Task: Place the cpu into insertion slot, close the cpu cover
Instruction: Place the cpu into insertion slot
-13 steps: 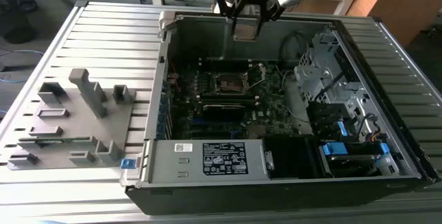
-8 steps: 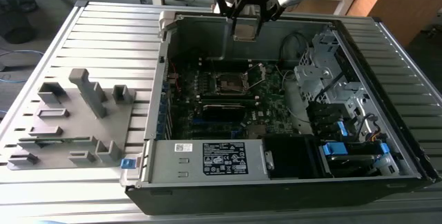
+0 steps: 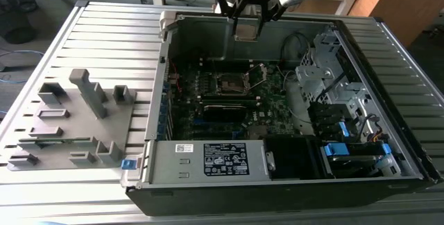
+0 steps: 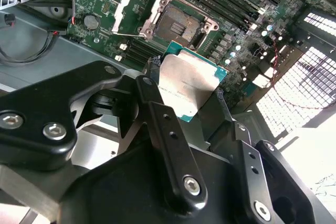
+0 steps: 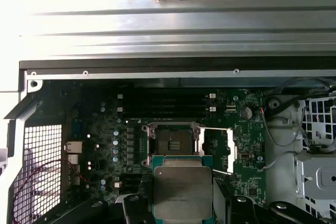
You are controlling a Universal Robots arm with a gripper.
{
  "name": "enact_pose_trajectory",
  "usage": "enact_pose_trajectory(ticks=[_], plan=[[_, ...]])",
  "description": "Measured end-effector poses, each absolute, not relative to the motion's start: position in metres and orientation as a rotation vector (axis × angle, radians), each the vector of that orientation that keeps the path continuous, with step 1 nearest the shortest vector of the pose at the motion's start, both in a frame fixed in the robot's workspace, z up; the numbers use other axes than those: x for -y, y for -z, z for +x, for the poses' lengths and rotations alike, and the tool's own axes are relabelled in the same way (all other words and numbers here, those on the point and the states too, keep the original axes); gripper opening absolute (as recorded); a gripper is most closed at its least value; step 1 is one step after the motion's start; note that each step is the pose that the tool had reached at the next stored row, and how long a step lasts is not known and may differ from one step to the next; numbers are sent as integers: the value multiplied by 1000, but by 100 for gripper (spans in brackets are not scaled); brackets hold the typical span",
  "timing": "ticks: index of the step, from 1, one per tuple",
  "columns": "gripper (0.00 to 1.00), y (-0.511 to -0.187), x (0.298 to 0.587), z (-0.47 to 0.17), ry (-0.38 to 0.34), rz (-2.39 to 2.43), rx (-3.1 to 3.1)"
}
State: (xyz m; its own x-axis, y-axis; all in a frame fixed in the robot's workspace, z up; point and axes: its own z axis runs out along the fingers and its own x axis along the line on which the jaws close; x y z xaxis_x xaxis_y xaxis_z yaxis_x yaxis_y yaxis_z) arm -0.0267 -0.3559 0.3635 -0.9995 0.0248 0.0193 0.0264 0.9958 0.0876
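Note:
My gripper [image 3: 248,31] hangs over the far wall of the open computer case, shut on the cpu [image 3: 248,27]. In both wrist views the cpu [image 4: 186,85] [image 5: 182,192] is a silver-grey square on a green edge, clamped between the black fingers [image 4: 163,124]. The insertion slot [image 3: 231,82] [image 4: 178,24] [image 5: 171,142] lies bare on the green motherboard, below the chip and apart from it. The cpu cover [image 3: 258,74] [image 4: 128,9] [image 5: 218,150], a silvery hollow frame, stands swung open beside the slot.
The case [image 3: 388,178] lies open on a slatted metal table [image 3: 104,32]. A grey power-supply box [image 3: 208,160] fills its near end; drive cages and cables [image 3: 326,74] line the exterior view's right. A grey fixture block [image 3: 76,116] stands at the exterior view's left.

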Motion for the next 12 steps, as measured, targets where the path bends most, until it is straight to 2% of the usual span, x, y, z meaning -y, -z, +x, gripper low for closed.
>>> enact_pose_trajectory(ticks=[12], plan=[[54,-356,356,-27,137,-40,3120]])
